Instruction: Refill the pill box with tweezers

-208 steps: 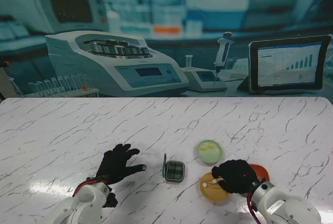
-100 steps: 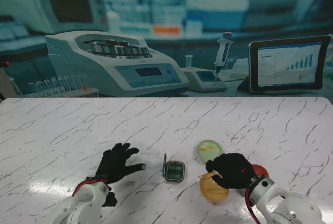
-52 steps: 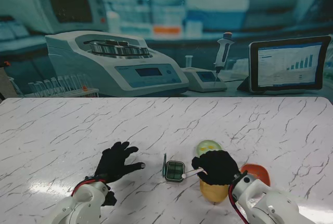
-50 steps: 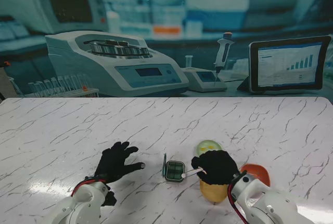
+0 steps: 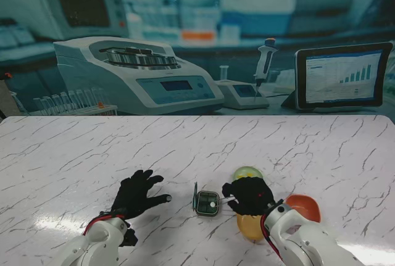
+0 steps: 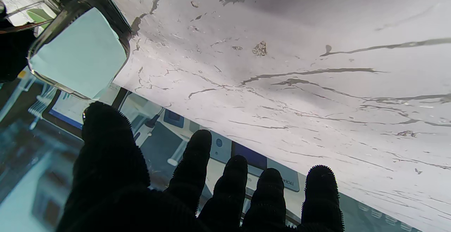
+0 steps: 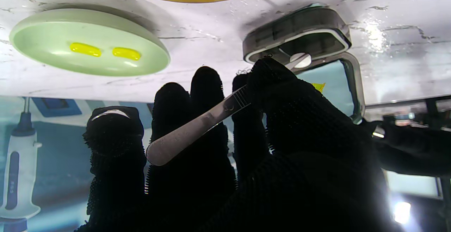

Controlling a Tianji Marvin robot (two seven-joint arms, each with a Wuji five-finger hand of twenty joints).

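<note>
The small dark pill box (image 5: 207, 203) lies at the table's middle with its clear lid (image 5: 195, 195) standing open on its left side. My right hand (image 5: 247, 195) is shut on metal tweezers (image 7: 197, 123), whose tips pinch a round white pill (image 7: 302, 60) right over the pill box (image 7: 299, 31). The white pill (image 5: 212, 202) shows above a compartment in the stand view. My left hand (image 5: 139, 195) hovers above the table left of the box, fingers spread and holding nothing. The open lid (image 6: 77, 49) appears beside that hand's thumb.
A green dish (image 5: 245, 171) with two yellow capsules (image 7: 85, 49) sits just beyond my right hand. A yellow dish (image 5: 252, 227) lies nearer to me under the wrist, and an orange dish (image 5: 302, 207) sits to its right. Lab equipment lines the backdrop.
My right hand has travelled left from the yellow dish to the pill box, carrying a white pill in the tweezers. The left hand has stayed put.
</note>
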